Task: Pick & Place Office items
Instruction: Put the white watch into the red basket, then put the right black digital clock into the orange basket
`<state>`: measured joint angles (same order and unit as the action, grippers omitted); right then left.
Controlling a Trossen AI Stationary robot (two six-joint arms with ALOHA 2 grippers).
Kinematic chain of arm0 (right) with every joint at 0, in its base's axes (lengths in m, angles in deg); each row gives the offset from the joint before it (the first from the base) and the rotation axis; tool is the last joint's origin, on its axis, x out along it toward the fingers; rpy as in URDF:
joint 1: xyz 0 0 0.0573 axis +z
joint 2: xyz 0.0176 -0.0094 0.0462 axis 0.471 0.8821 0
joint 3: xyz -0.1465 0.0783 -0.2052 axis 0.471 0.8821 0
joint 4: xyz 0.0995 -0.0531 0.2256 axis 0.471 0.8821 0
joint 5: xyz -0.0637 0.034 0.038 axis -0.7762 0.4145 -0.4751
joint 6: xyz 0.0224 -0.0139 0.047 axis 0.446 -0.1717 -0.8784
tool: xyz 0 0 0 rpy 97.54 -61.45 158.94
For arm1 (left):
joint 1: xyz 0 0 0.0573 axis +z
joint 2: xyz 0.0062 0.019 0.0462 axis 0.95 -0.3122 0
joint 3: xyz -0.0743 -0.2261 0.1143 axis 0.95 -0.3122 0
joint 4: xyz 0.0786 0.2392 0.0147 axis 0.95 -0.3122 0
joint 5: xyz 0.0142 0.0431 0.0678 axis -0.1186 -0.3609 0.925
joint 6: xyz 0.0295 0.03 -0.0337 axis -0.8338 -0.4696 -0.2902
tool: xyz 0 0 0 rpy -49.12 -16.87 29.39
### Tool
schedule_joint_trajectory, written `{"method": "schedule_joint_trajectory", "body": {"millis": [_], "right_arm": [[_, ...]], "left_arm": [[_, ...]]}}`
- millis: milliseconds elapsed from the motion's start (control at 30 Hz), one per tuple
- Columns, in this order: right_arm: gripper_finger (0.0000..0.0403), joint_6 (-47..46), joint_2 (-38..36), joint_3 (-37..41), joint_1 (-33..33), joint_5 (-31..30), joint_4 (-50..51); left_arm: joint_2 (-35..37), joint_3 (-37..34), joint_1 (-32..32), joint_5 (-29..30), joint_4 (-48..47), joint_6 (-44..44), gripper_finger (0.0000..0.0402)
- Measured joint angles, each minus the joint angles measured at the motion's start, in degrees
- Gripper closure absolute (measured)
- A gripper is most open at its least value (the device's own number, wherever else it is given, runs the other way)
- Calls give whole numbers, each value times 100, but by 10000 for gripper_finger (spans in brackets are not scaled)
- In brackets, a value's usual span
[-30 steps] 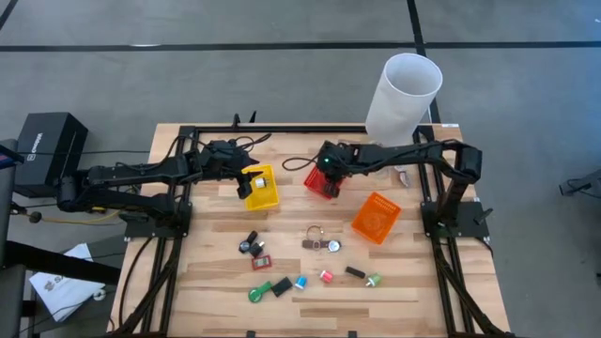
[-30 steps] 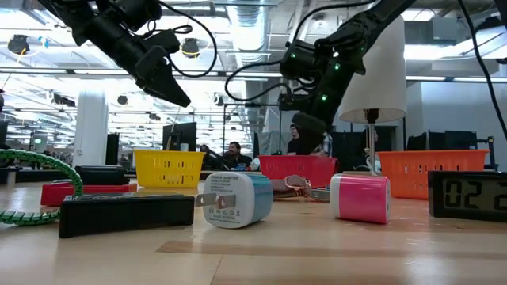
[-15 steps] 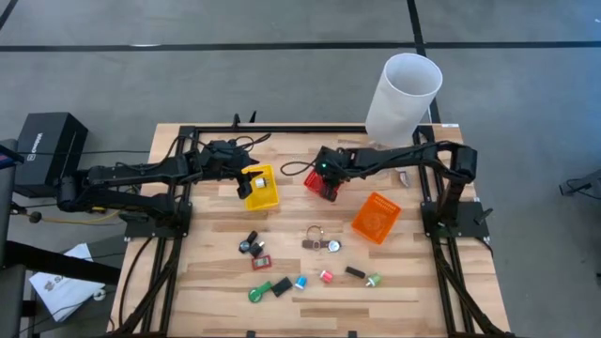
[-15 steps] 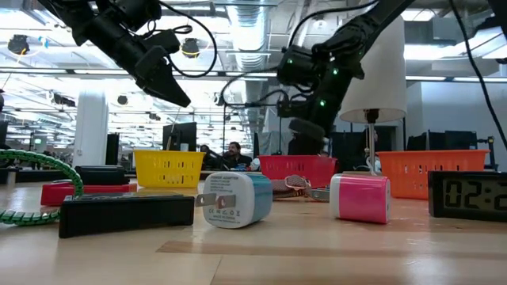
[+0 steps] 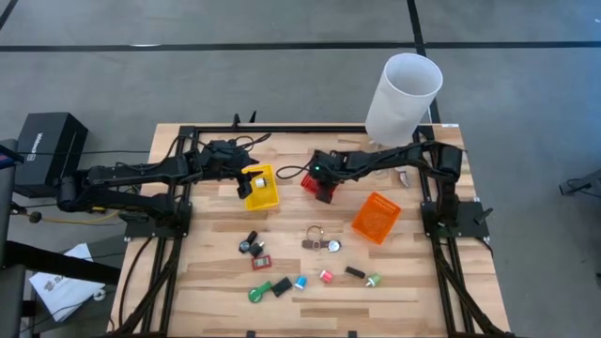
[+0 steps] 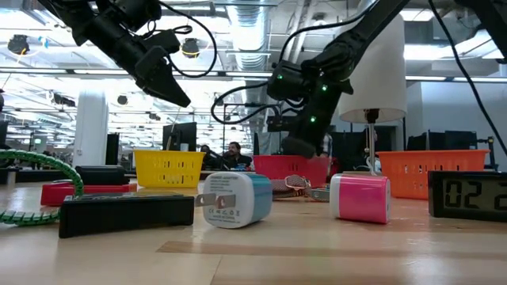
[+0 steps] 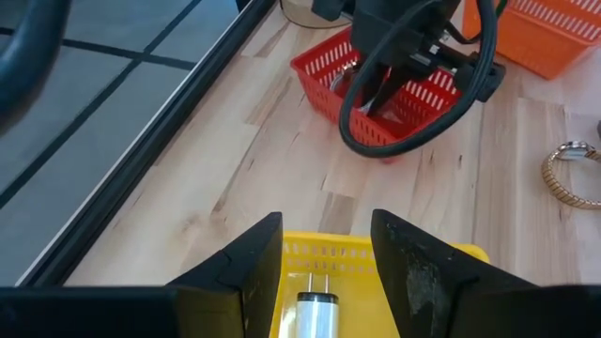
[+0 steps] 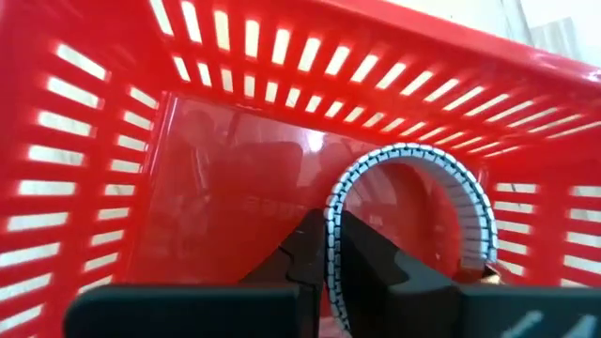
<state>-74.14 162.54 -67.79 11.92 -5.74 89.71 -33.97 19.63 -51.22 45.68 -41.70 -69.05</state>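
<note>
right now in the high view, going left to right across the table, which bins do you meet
yellow bin → red bin, with the right end effector over it → orange bin

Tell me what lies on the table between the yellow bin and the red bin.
Nothing: bare wood separates the yellow bin from the red bin in the high view, and the left wrist view shows the same.
</note>
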Motion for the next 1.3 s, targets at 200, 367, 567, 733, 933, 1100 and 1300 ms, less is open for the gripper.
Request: {"method": "schedule_joint_trajectory", "body": {"millis": [200, 367, 567, 733, 933, 1100, 1300], "right_arm": [[340, 136, -27, -17, 0, -17, 144], [314, 151, -18, -277, 4, -89, 525], [285, 246, -18, -759, 23, -150, 1132], [259, 387, -18, -1122, 150, -151, 1647], [232, 262, -18, -1631, 400, -153, 2520], [220, 175, -18, -1997, 631, -151, 3158], [218, 36, -20, -2344, 856, -151, 3684]], "left_arm": [[0, 0, 1, 0, -1, -17, 244], [0, 0, 2, 0, 0, -20, 243], [0, 0, 2, 0, 0, -20, 244], [0, 0, 0, 0, 0, -20, 244], [0, 0, 2, 0, 0, -20, 244], [0, 0, 1, 0, 0, -20, 243], [0, 0, 2, 0, 2, -20, 243]]}}
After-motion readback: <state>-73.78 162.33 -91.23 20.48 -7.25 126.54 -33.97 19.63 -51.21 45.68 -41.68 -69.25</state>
